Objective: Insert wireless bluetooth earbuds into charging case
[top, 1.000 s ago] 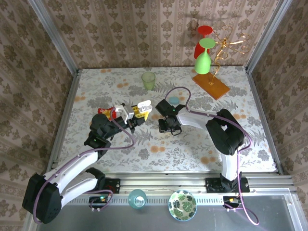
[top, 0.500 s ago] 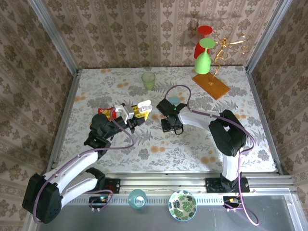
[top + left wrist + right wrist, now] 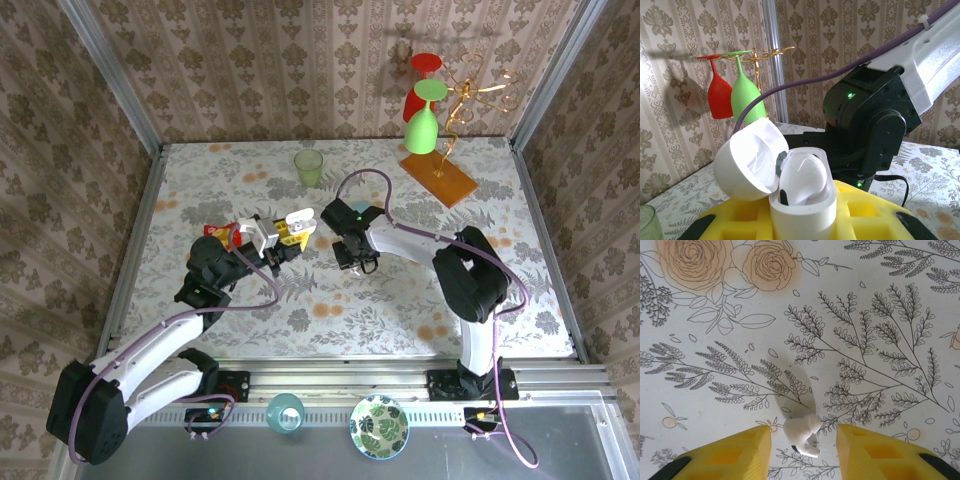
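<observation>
My left gripper (image 3: pixel 283 236) is shut on the white charging case (image 3: pixel 803 206), holding it upright above the table with its lid (image 3: pixel 747 160) swung open to the left. One white earbud (image 3: pixel 803 176) sits inside the case body. In the top view the case (image 3: pixel 298 217) shows at the left gripper's tip. The other earbud (image 3: pixel 801 433) lies on the flowered tablecloth. My right gripper (image 3: pixel 802 452) hangs straight over it, open, with a yellow finger (image 3: pixel 732 456) on each side and a gap to the earbud. From above, the right gripper (image 3: pixel 351 258) stands just right of the case.
A green cup (image 3: pixel 309 167) stands at the back centre. A light blue disc (image 3: pixel 360 208) peeks out behind the right arm. A rack with red and green glasses (image 3: pixel 428 105) rests on an orange board (image 3: pixel 440 178) at the back right. A red-yellow packet (image 3: pixel 219 232) lies beside the left wrist.
The right gripper has shifted slightly back and right over the table. The left arm with the open case has stayed still.
</observation>
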